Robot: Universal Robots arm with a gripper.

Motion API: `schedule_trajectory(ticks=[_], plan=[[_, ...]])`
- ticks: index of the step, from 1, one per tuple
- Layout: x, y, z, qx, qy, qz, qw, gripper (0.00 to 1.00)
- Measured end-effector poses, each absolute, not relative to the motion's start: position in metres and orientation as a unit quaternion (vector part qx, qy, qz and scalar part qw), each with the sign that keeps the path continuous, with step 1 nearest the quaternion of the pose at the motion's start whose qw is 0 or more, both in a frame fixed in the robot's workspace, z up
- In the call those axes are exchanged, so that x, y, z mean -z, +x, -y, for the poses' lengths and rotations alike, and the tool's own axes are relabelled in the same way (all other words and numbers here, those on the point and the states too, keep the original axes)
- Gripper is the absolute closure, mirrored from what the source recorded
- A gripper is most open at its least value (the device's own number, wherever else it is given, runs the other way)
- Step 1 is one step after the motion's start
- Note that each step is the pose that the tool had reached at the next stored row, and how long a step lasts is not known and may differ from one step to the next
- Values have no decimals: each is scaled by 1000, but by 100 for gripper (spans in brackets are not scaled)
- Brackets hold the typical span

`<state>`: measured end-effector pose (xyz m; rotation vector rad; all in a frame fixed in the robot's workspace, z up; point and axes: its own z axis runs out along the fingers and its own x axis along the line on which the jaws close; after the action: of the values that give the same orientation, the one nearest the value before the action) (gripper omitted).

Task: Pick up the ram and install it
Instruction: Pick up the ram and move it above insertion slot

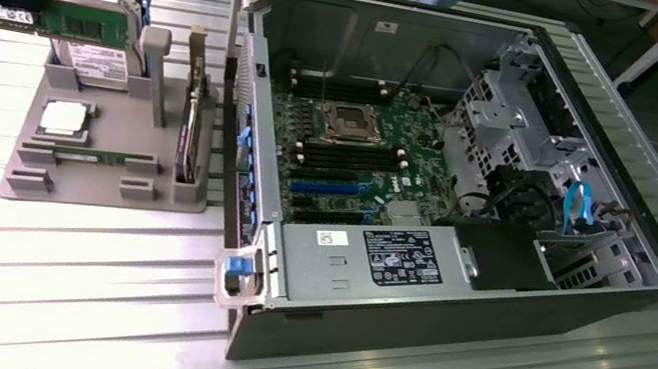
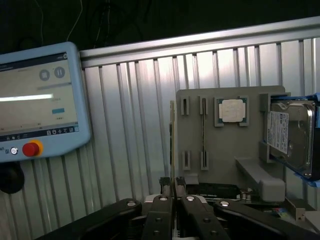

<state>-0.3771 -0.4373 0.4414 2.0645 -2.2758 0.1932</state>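
Pincer [image 2: 173, 183], wrist view: jaws nearly together, poised above the grey parts tray [image 2: 235, 145] and its processor chip [image 2: 231, 110]. Exterior view: pincer clamped on the ram [image 1: 82, 11], stick level between the fingers and clear of the tray, probably for carrying; open computer case [image 1: 439, 331] well apart, toward the exterior view's right.

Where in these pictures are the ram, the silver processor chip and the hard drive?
ram [image 1: 68, 13]: exterior view, middle of the green board.
silver processor chip [image 2: 231, 110]: wrist view, centre of its metal lid.
hard drive [image 2: 297, 132]: wrist view, metal top face beside the white label.
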Motion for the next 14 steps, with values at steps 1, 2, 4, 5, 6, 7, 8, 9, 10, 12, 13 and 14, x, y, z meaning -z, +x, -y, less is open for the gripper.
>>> schedule_trajectory(ticks=[1, 2, 4, 5, 6, 7, 8, 9, 10, 12, 13, 14], plan=[[-443, -377, 437, -63, 670, 739, 32, 89], [-444, -377, 437, -63, 670, 739, 32, 89], [-446, -377, 437, -63, 670, 739, 32, 89], [-447, -377, 437, -63, 670, 739, 32, 89], [-449, -377, 437, -63, 670, 739, 32, 89], [-449, -377, 437, -64, 670, 739, 32, 89], [-451, -377, 437, -64, 670, 739, 32, 89], [-455, -377, 437, -64, 670, 739, 33, 89], [-458, -377, 437, -65, 670, 739, 33, 89], [-464, -377, 437, -66, 670, 739, 34, 89], [-466, -377, 437, -66, 670, 738, 35, 89], [-468, -377, 437, -67, 670, 738, 35, 89]])
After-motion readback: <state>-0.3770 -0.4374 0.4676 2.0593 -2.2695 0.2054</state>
